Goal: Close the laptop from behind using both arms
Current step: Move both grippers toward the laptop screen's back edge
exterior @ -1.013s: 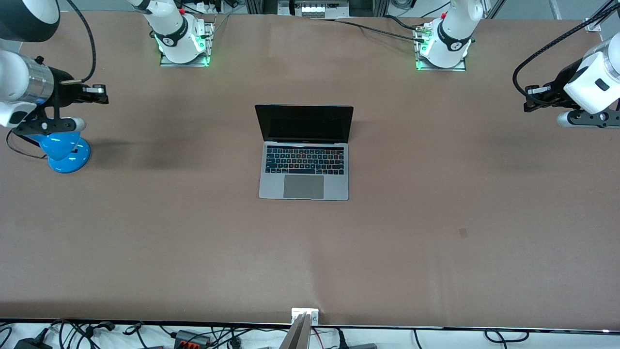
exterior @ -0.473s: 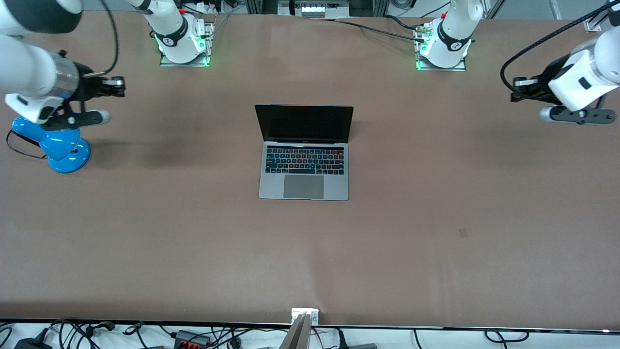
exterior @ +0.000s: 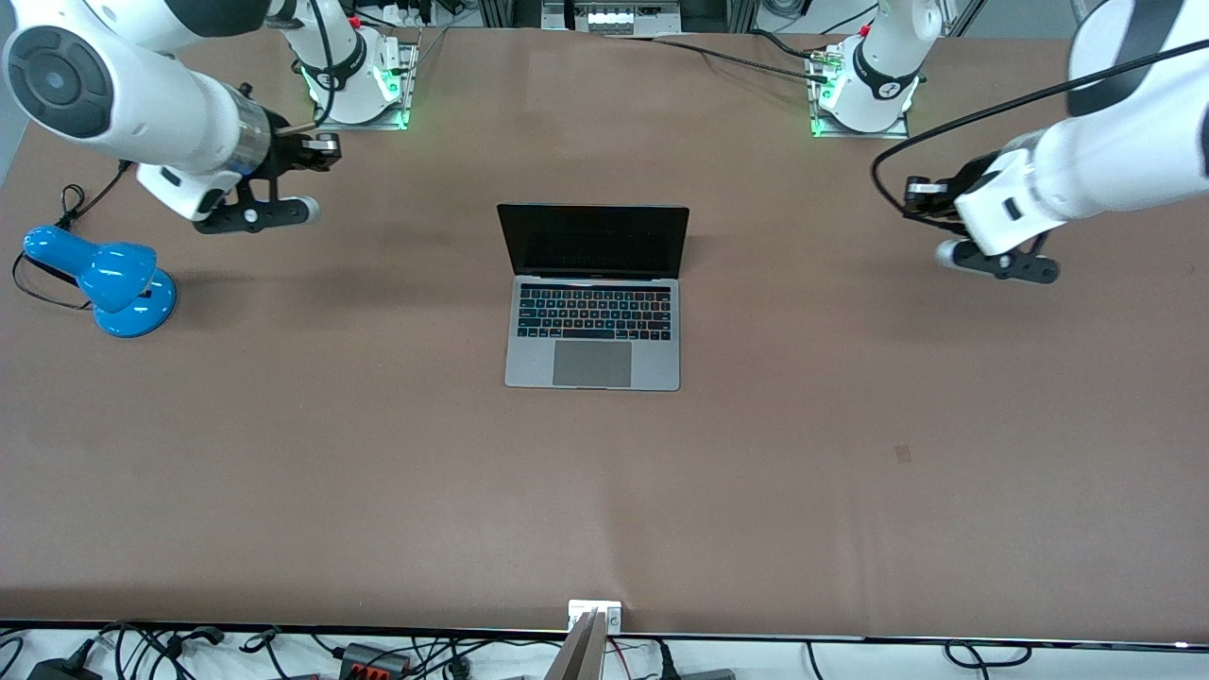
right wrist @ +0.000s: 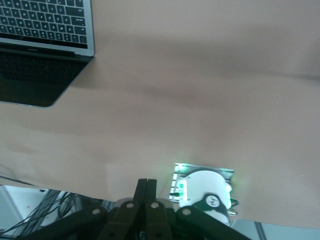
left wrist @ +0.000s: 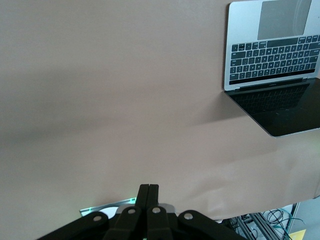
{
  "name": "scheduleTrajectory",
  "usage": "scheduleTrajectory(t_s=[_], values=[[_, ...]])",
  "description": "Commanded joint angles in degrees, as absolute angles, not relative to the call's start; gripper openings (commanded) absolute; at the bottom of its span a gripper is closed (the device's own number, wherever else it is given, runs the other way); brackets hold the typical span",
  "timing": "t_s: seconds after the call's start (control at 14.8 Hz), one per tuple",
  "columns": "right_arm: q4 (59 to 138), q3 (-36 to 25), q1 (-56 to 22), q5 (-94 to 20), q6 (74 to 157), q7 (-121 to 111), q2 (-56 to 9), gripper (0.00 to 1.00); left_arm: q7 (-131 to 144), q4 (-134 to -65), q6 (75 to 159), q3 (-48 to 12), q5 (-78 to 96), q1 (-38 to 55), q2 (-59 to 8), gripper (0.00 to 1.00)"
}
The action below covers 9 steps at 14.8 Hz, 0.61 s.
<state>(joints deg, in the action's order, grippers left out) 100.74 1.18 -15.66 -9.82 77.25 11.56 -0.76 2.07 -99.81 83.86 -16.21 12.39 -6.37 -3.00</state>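
The laptop point(exterior: 593, 321) lies open in the middle of the table, its black screen upright and facing the front camera. My right gripper point(exterior: 328, 151) is shut and empty, up in the air over the table toward the right arm's end, well apart from the laptop. My left gripper point(exterior: 912, 195) is shut and empty, over the table toward the left arm's end, also apart from it. The left wrist view shows the shut gripper point(left wrist: 148, 192) and the laptop point(left wrist: 272, 55). The right wrist view shows the shut gripper point(right wrist: 146, 187) and part of the laptop point(right wrist: 45, 30).
A blue desk lamp point(exterior: 106, 280) with a black cord stands near the right arm's end of the table. The two arm bases point(exterior: 357, 85) point(exterior: 864, 90) are bolted along the edge farthest from the front camera. Cables lie off the nearest edge.
Both grippers have moved inward from the table's ends toward the laptop, still shut. The right gripper has left the place over the blue lamp. The laptop has not moved.
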Motion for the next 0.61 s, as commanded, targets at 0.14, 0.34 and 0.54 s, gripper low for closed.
scheduleTrajectory(t_s=[0.14, 0.34, 0.54], values=[[117.3, 1.0, -24.5, -13.5, 88.8, 19.4, 8.7, 0.0, 12.6, -117.2, 104.4, -25.7, 13.8, -6.9, 5.1, 0.01], [122.4, 1.1, -30.0, -13.4, 95.6, 22.6, 9.4, 0.0, 16.3, -117.8, 108.6, -29.6, 15.8, -6.2, 0.0, 0.0], [125.1, 1.1, -34.9, -13.4, 100.3, 23.3, 8.6, 0.0, 16.7, -119.4, 109.5, -32.0, 22.0, -5.9, -0.6, 0.0]])
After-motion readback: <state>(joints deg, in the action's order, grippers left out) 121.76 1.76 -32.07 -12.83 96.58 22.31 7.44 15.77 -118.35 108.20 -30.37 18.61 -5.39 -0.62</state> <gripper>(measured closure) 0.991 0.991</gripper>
